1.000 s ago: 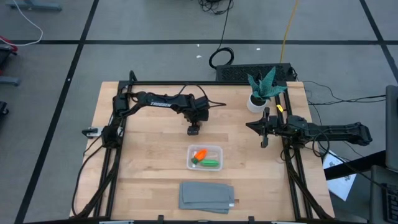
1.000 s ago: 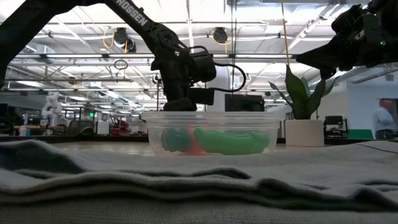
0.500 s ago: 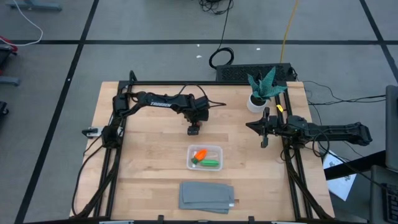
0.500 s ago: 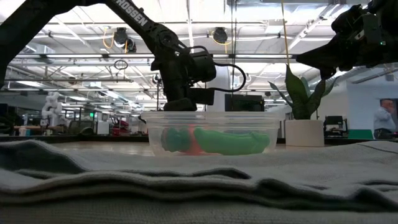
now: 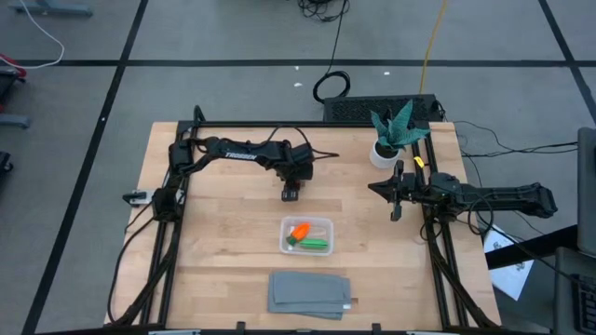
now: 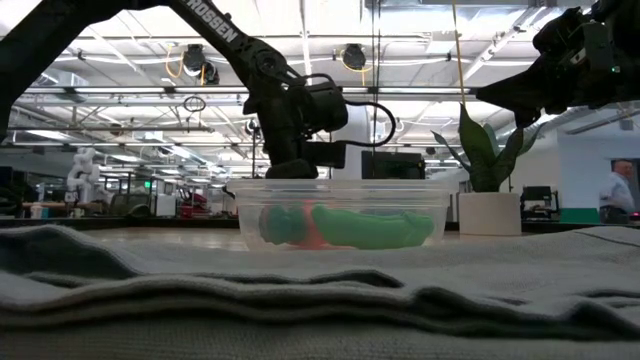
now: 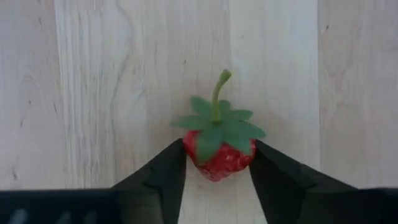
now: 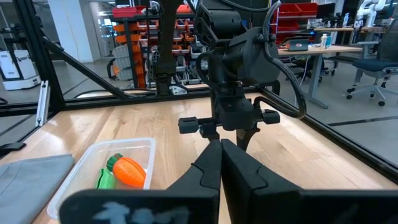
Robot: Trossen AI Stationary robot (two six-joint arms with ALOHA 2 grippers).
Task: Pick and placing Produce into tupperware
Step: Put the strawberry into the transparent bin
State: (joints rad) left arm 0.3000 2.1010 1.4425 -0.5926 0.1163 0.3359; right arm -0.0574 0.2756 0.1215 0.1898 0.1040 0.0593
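My left gripper [image 5: 291, 193] stands over the wood a little beyond the tupperware [image 5: 306, 235], shut on a small red toy strawberry [image 7: 219, 152] with a green leaf cap. The clear tupperware holds the orange carrot piece [image 5: 299, 231] and the elongated green piece [image 5: 316, 245]; both show through its wall in the low view [image 6: 370, 228]. My right gripper [image 5: 396, 194] hangs shut and empty above the table's right side, near the potted plant. My left gripper pinches the strawberry's red body [image 7: 214, 163] between its two fingers, one on each side. The fingers [image 7: 166, 174] come from above, pointing down. The leaf cap and stem [image 7: 217, 99] stick out past the fingers. I cannot tell whether the strawberry touches the table.
A flat grey folded cloth [image 5: 310, 293] lies near the table's front edge, in front of the tupperware. A potted green plant [image 5: 391, 135] stands at the far right. Bare wood lies to the left of the tupperware. A person shows far off in the room [image 6: 612, 192].
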